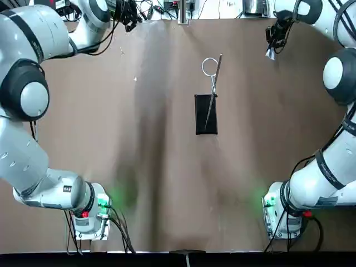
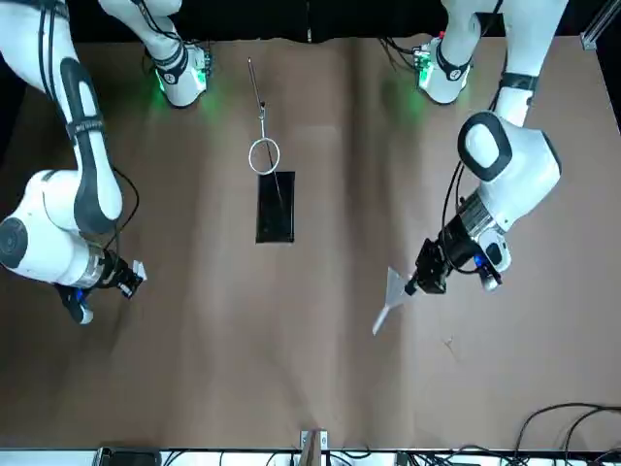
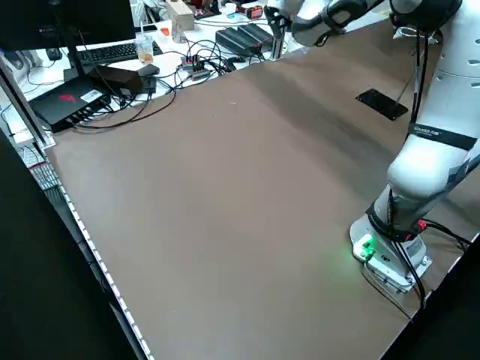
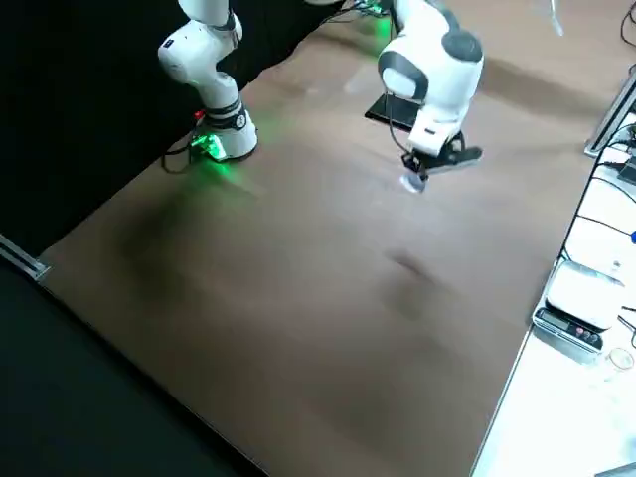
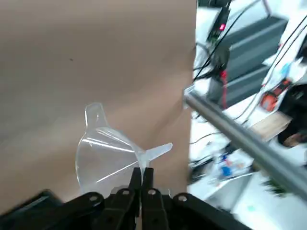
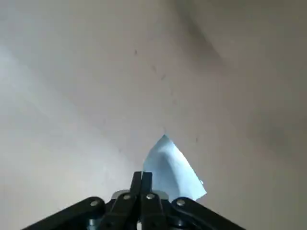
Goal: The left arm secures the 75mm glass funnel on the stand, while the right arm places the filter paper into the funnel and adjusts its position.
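The stand has a flat black base (image 1: pixel 206 114) near the table's middle, with its rod leaning up to a wire ring (image 1: pixel 210 67); the base (image 2: pixel 275 206) and ring (image 2: pixel 264 155) also show from the front, and the ring holds nothing. My left gripper (image 2: pixel 427 277) is off to the stand's left and farther from the bases, shut on the clear glass funnel (image 2: pixel 392 295). The left wrist view shows the left gripper (image 5: pixel 141 179) pinching the funnel (image 5: pixel 108 155) near its neck. My right gripper (image 2: pixel 124 279) hovers far to the stand's right, shut on the white filter paper (image 6: pixel 172 170).
Brown cloth (image 1: pixel 167 183) covers the table. Cables and electronics (image 3: pixel 187 60) crowd the bench past the far edge. A white scale (image 4: pixel 571 298) sits past the far edge, toward the right. Both arm bases (image 1: pixel 89 214) stand at the near corners.
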You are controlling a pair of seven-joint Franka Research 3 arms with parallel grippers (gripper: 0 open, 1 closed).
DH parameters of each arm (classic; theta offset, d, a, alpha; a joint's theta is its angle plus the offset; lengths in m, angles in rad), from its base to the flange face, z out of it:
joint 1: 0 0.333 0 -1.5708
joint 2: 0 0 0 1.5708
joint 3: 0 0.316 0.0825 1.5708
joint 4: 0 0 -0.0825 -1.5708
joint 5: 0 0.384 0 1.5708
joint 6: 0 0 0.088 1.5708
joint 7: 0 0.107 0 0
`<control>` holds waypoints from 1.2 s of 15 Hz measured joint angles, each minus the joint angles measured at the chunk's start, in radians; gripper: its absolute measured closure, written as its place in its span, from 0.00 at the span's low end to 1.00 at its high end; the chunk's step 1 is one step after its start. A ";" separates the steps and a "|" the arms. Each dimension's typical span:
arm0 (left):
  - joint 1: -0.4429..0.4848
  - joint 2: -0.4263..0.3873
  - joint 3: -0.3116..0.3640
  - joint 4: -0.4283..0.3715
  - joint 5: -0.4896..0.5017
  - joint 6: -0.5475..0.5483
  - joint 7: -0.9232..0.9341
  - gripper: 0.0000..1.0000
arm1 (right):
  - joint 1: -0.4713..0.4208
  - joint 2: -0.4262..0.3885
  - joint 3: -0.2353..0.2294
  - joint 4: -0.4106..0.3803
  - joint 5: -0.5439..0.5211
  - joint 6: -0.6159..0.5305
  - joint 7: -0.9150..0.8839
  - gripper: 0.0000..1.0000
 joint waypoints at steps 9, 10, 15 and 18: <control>0.000 -0.021 -0.052 0.092 0.337 -0.264 0.215 0.97 | 0.026 -0.146 0.032 0.036 0.003 -0.281 -0.007 0.99; 0.000 -0.021 -0.056 0.093 0.365 -0.300 0.250 0.97 | 0.026 -0.161 0.037 0.039 0.006 -0.307 -0.010 0.99; 0.002 -0.021 -0.060 0.148 0.504 -0.510 0.324 0.97 | 0.046 -0.196 0.061 0.082 0.082 -0.412 -0.008 0.99; 0.003 -0.021 -0.060 0.159 0.529 -0.553 0.360 0.97 | 0.083 -0.196 0.064 0.092 0.104 -0.441 0.083 0.98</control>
